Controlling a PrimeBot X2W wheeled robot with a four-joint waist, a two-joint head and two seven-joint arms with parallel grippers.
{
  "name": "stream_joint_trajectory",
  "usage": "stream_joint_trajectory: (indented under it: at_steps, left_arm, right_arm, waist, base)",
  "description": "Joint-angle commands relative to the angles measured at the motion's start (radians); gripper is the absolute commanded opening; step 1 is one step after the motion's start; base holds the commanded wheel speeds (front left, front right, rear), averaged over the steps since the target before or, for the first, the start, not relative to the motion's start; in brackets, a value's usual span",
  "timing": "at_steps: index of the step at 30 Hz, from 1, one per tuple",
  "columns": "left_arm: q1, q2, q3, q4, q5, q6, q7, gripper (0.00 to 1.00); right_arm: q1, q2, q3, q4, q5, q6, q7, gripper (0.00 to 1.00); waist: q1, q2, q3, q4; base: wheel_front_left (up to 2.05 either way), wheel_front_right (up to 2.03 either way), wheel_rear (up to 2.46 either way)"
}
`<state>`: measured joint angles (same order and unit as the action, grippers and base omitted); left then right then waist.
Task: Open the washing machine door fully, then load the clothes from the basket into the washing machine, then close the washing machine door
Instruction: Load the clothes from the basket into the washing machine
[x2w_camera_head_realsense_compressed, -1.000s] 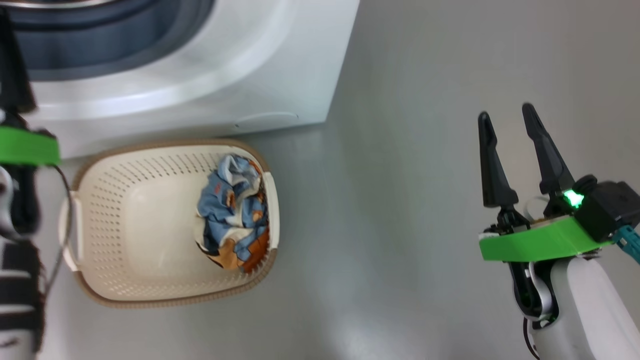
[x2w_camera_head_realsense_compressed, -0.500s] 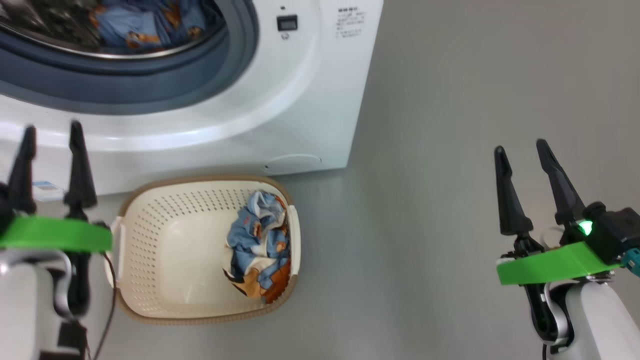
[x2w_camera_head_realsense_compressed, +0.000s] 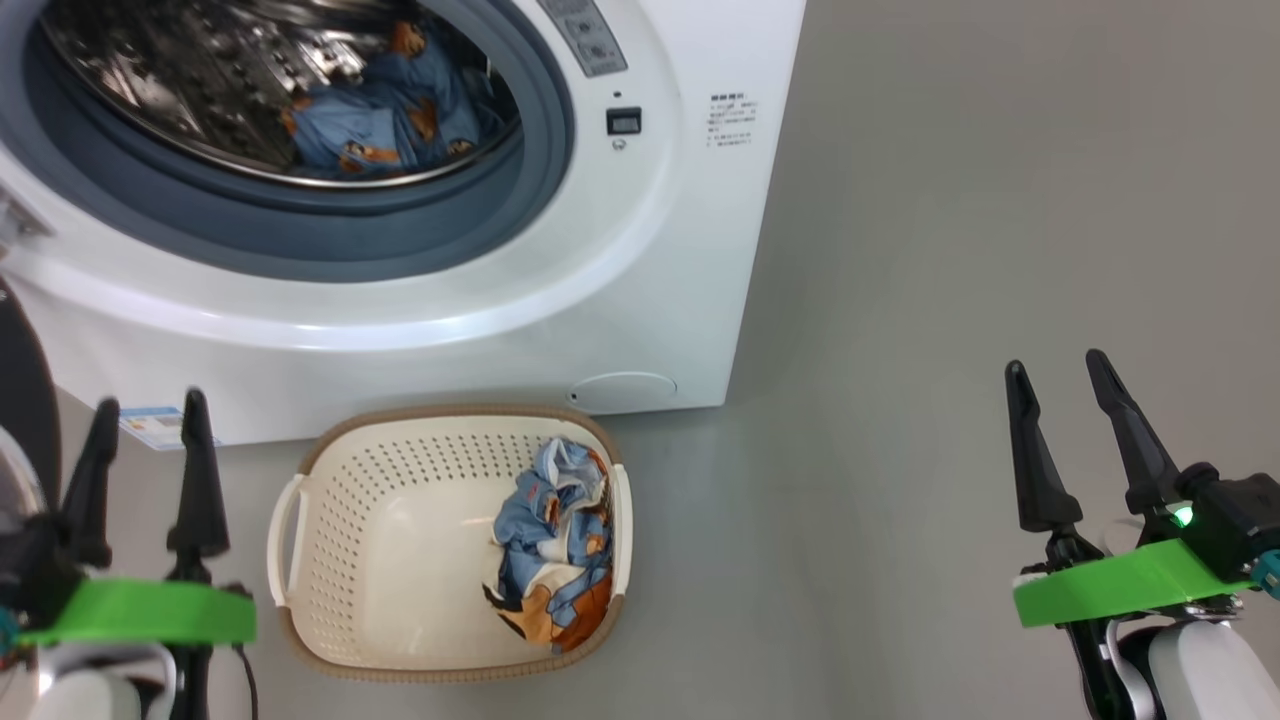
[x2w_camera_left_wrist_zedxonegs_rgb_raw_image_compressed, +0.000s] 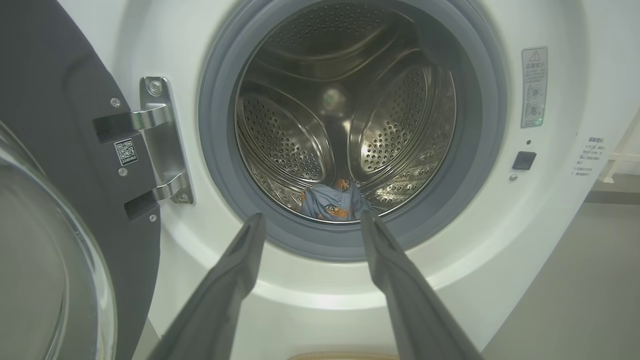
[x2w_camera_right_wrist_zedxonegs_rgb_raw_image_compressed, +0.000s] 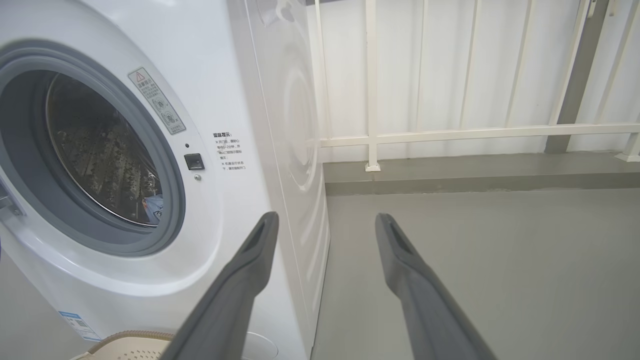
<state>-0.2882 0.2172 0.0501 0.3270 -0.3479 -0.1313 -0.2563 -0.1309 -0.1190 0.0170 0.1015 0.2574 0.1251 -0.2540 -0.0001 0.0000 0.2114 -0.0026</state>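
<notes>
Head camera has tipped up since a second ago, so way more of the washing machine (x2w_camera_head_realsense_compressed: 690, 250) front and its steel drum (x2w_camera_head_realsense_compressed: 200, 80) shows now. That's the view shifting, not the machine. The left gripper (x2w_camera_head_realsense_compressed: 150, 402) really has moved though. It was a blur up at the left edge, and now it's dropped to the lower left, near the left handle of the basket (x2w_camera_head_realsense_compressed: 450, 412). The right gripper (x2w_camera_head_realsense_compressed: 1055, 360) looks about where it was, out over bare grey floor (x2w_camera_head_realsense_compressed: 950, 200), well apart from everything.

Both pairs of fingers are spread wide with nothing between them.

The door (x2w_camera_left_wrist_zedxonegs_rgb_raw_image_compressed: 55, 75) is swung open on its hinge (x2w_camera_left_wrist_zedxonegs_rgb_raw_image_compressed: 162, 140) at the machine's left. One blue cartoon-print garment (x2w_camera_head_realsense_compressed: 390, 120) lies at the bottom of the drum near the front lip. The second garment (x2w_camera_head_realsense_compressed: 555, 545) is crumpled in the basket against its right wall. The basket sits on the floor right in front of the machine, just below the round white flap (x2w_camera_head_realsense_compressed: 622, 390), with the blue energy label (x2w_camera_head_realsense_compressed: 155, 425) off to its left.

The left wrist view looks straight into the drum, fingers aimed at the lower edge of the grey seal (x2w_camera_left_wrist_zedxonegs_rgb_raw_image_compressed: 220, 165). The right wrist view looks past the machine's right front corner to a white railing (x2w_camera_right_wrist_zedxonegs_rgb_raw_image_compressed: 450, 134).
</notes>
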Motion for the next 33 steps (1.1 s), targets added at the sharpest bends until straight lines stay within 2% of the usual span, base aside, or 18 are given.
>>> stream_joint_trajectory:
  at_steps: [1,14,33]
  left_arm:
    - [0.022,0.024,0.043,-0.046,0.018,0.001,-0.005,1.00]
    - [0.200,-0.009,0.092,-0.174,0.020,0.001,-0.006,1.00]
    - [0.244,-0.019,0.107,-0.190,0.028,0.001,-0.006,1.00]
  right_arm:
    - [0.011,-0.016,0.012,-0.022,0.023,0.006,-0.008,1.00]
    - [0.058,-0.031,0.000,-0.027,0.033,0.006,-0.008,1.00]
    - [0.062,-0.034,0.012,-0.028,0.032,0.006,-0.008,1.00]
  waist:
    - [0.0001,0.0000,-0.021,0.008]
    - [0.0001,0.0000,-0.063,0.010]
    - [0.0001,0.0000,-0.073,0.000]
  base:
    - [0.00,0.00,0.00]
    - [0.00,0.00,0.00]
    - [0.00,0.00,0.00]
